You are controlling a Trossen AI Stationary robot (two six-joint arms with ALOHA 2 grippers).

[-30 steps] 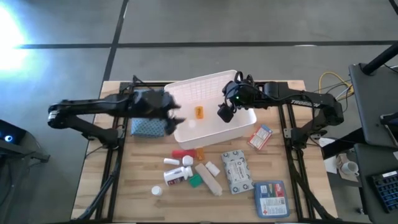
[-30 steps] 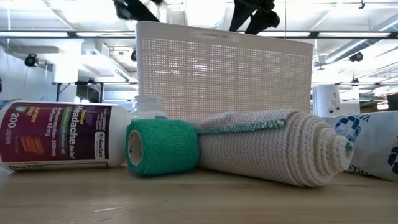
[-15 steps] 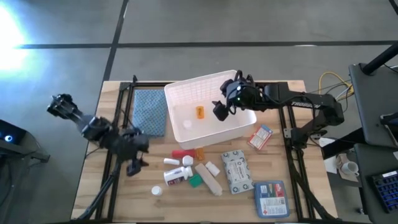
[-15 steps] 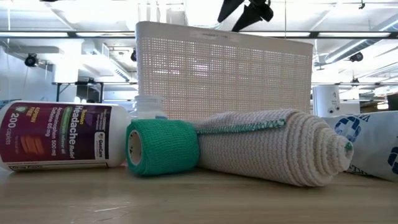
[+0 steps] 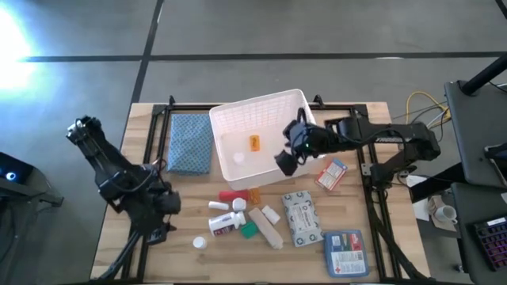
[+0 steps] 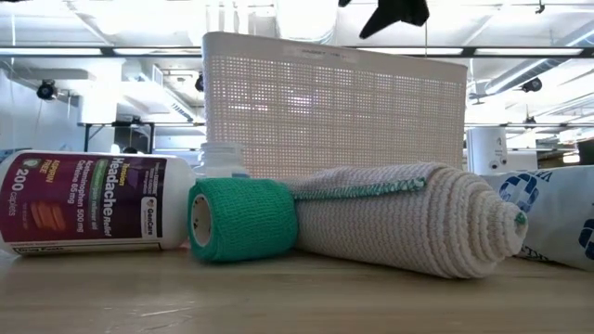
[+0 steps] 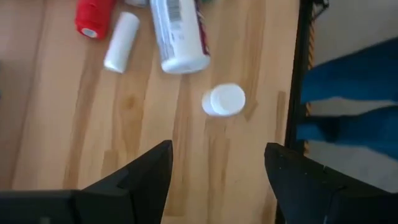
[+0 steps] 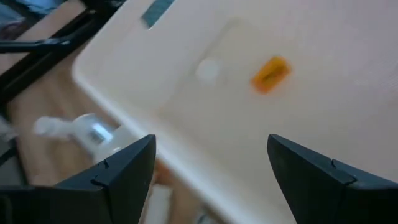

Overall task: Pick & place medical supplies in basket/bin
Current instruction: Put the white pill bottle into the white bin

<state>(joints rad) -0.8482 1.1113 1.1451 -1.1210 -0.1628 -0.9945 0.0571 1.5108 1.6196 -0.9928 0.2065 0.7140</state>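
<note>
The white lattice basket (image 5: 255, 105) stands at the table's far middle; an orange vial (image 5: 253, 142) and a small white item (image 5: 242, 157) lie on its floor. The other supplies lie near of it: red roll (image 5: 231, 195), white bottles (image 5: 225, 222), green roll (image 5: 249, 229), pale bandage roll (image 5: 266, 228), grey packet (image 5: 299, 218), blue pouch (image 5: 344, 252), red-white-blue box (image 5: 331, 174). My right gripper (image 5: 283, 164) is open and empty over the basket's near right rim; its wrist view (image 8: 211, 143) looks into the basket. My left gripper (image 5: 164, 220) is open and empty above the table's near left, short of a small white bottle (image 7: 224, 99).
A blue-grey folded cloth (image 5: 188, 142) lies left of the basket. In the low view the labelled bottle (image 6: 83, 202), green roll (image 6: 243, 218) and bandage roll (image 6: 408, 218) lie in front of the basket wall (image 6: 334, 111). Black frame bars (image 5: 149, 174) run along both table sides.
My left gripper has swung from beside the basket's left wall, over the cloth, toward the table's near left edge, staying empty. My right gripper has gone a little toward the near edge, from over the basket's inside to its near right rim.
</note>
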